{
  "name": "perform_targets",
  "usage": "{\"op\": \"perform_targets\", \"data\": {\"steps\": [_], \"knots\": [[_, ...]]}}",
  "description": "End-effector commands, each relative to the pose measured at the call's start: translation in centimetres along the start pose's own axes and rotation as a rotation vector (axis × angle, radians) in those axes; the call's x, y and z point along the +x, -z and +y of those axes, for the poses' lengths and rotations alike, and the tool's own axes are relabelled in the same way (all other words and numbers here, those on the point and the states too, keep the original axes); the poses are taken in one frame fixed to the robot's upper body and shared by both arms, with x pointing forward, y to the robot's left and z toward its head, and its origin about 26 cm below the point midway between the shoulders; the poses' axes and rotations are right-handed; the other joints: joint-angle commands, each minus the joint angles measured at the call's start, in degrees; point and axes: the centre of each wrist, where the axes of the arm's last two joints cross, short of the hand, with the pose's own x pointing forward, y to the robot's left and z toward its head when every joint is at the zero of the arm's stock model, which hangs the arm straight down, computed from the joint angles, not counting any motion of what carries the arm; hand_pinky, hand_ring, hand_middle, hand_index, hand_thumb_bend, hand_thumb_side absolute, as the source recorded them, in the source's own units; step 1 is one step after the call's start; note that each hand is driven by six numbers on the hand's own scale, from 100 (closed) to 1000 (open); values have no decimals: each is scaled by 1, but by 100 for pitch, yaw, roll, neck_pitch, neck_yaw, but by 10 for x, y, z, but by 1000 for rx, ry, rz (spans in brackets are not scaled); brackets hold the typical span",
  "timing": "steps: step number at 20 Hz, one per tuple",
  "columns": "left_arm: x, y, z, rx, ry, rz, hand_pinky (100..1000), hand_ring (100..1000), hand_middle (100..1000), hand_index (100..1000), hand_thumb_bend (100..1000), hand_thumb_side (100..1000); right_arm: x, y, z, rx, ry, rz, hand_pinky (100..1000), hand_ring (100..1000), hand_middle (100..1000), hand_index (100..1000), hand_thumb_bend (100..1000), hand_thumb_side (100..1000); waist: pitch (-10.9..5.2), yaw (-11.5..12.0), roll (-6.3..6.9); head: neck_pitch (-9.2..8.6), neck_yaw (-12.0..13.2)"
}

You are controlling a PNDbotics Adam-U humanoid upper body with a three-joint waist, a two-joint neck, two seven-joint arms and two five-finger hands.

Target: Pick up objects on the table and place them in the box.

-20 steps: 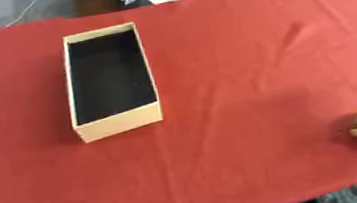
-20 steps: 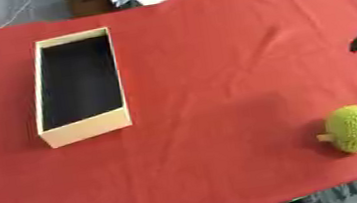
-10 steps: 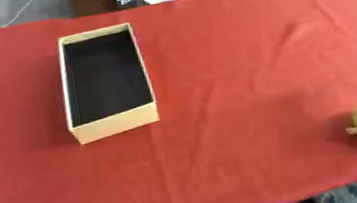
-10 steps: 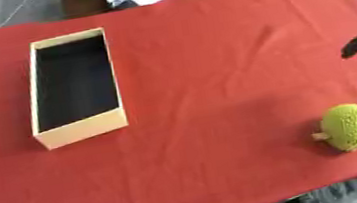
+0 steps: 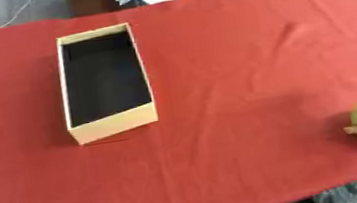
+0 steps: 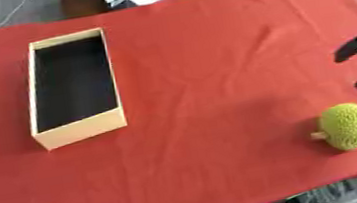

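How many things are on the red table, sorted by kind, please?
Box: 1
Green bumpy fruit: 1
Total: 2

box (image 6: 80, 131): tan, open, far-left | fruit (image 6: 349, 126): green, bumpy, near-right edge
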Motion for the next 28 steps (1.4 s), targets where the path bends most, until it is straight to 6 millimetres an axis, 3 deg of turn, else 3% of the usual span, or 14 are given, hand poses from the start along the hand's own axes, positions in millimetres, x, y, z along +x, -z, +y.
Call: {"op": "perform_targets", "data": {"steps": [1, 6, 18, 23, 28], "knots": [[6, 8, 1, -35, 7, -32, 560, 650, 724, 652, 125, 681, 0, -6, -12, 26, -43, 8, 930, 998, 953, 944, 100, 514, -91, -17, 11, 43, 7], [6, 8, 0, -36, 4, -31, 560, 650, 725, 652, 125, 681, 0, -5, -9, 38, -45, 2, 932, 1000, 957, 946, 100, 488, -83, -32, 23, 22, -96], [5, 7, -1, -36, 2, -20, 559, 651, 727, 651, 126, 681, -4, -2, -3, 61, -28, 3, 927, 999, 961, 954, 100, 442, -69, -25, 23, 47, -58], [5, 7, -1, -40, -3, -23, 559, 651, 727, 651, 125, 681, -7, 1, -5, 88, -31, 8, 936, 1000, 930, 928, 100, 390, -68, -19, 38, 36, -25], [5, 8, -2, -44, -7, -20, 559, 651, 727, 651, 126, 681, -7, 0, -5, 90, -31, 11, 933, 989, 903, 929, 100, 395, -68, -38, 42, 30, -22]]}}
